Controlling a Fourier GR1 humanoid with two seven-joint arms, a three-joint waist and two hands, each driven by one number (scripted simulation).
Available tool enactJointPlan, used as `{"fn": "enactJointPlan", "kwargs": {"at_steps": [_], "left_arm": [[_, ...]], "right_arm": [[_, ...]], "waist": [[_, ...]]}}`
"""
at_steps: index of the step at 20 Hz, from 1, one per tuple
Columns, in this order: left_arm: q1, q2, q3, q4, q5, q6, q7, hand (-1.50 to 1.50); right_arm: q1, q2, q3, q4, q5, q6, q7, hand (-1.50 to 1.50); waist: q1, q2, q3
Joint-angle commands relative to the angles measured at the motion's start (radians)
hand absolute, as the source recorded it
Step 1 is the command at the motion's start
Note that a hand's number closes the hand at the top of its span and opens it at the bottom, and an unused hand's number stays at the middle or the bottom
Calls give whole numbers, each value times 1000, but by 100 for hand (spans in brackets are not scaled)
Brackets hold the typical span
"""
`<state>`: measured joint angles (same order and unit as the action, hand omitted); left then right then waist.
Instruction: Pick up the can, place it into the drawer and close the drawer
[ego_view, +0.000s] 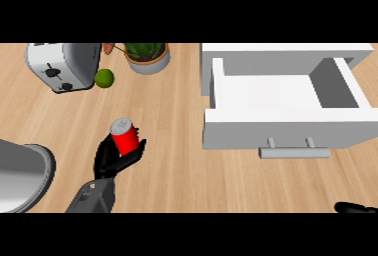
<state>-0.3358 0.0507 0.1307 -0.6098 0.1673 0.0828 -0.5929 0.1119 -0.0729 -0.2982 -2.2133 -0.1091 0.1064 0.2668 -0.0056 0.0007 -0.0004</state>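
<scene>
On a wooden counter (184, 165), a white drawer (284, 100) stands pulled open at the right, its grey handle (294, 151) facing the robot and its inside bare. At the left edge sits a large grey pot (22, 175); along the far side are a silver toaster (63, 65), a potted plant (146, 56) and a green lime (104, 77).

The robot's left hand (111, 160) closes on the red can (125, 137) left of centre, well apart from the drawer. The can leans slightly, silver top away from the robot; whether it is clear of the counter cannot be told. The step in hand appears to be the pick-up.

The fingers (103, 152) curl along the can's left side while the thumb (136, 152) presses its right, narrowed round the lower body. The next move likely calls for lifting the can, carrying it rightward over the drawer's front wall, setting it inside, then pushing the drawer shut.

The right hand (354, 207) shows only as a dark tip at the lower right edge; how its fingers stand cannot be told.
</scene>
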Motion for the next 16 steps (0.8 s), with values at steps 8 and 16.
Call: {"fn": "enactJointPlan", "kwargs": {"at_steps": [8,16], "left_arm": [[-139,-37,1,94,-8,-21,-44,150],[-316,3,46,222,6,-77,-49,150]], "right_arm": [[-31,-8,-11,27,16,7,-38,-150],[-18,-11,13,-34,39,-3,53,-150]], "waist": [[-2,1,0],[-8,3,0]]}}
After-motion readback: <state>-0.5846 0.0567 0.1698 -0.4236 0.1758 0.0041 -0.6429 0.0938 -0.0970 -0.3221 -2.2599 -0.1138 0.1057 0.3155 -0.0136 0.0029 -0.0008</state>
